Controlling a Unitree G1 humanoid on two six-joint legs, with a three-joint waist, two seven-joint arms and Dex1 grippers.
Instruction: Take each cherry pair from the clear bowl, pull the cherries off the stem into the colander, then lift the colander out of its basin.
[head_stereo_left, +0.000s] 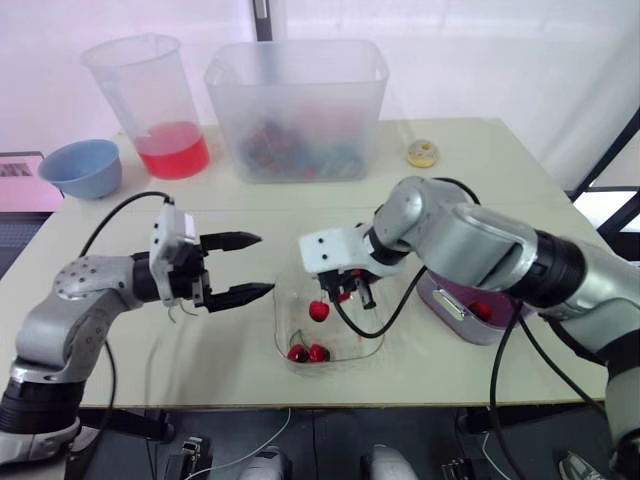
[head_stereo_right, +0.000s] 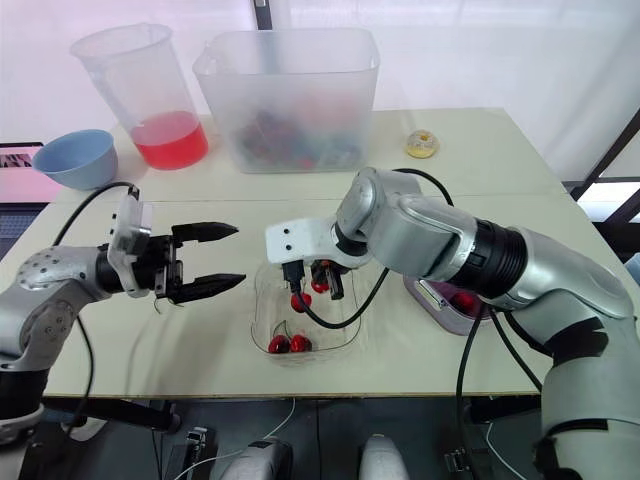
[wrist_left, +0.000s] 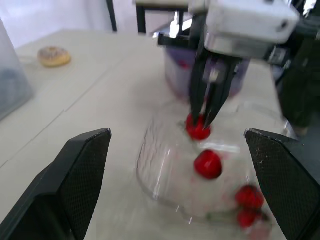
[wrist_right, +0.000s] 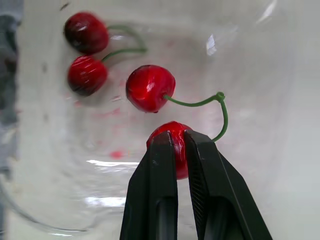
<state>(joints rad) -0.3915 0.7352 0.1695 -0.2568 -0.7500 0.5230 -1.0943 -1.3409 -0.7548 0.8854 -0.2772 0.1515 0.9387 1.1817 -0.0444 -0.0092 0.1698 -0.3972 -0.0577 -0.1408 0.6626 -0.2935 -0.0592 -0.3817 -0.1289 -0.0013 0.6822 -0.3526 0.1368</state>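
The step in hand is pulling a cherry pair (wrist_right: 150, 88) apart, and it probably goes best if the pair is first carried to the right of the frame, over the colander (head_stereo_left: 492, 318) that sits in its purple basin (head_stereo_left: 445, 310), so both cherries drop in there rather than back into the clear bowl (head_stereo_left: 283, 338). The left hand (head_stereo_left: 262, 264) would then need to pinch the thin green stem (wrist_right: 200, 103) or the loose cherry and pull straight away, gently, since the fruit could slip or be crushed.

The right hand (wrist_right: 177, 137) is at the centre of the head view, pointing down into the bowl, its two fingers almost shut on the stem right by one cherry (wrist_right: 169, 128) of the pair. The other cherry hangs just below on the curved stem. The right arm bends in from the right of the frame, across the basin. The left hand is at centre left, level with the desk (head_stereo_left: 500, 170), fingers spread wide and holding nothing, aimed at the bowl. A second pair (head_stereo_left: 308, 352) lies on the bowl's floor.
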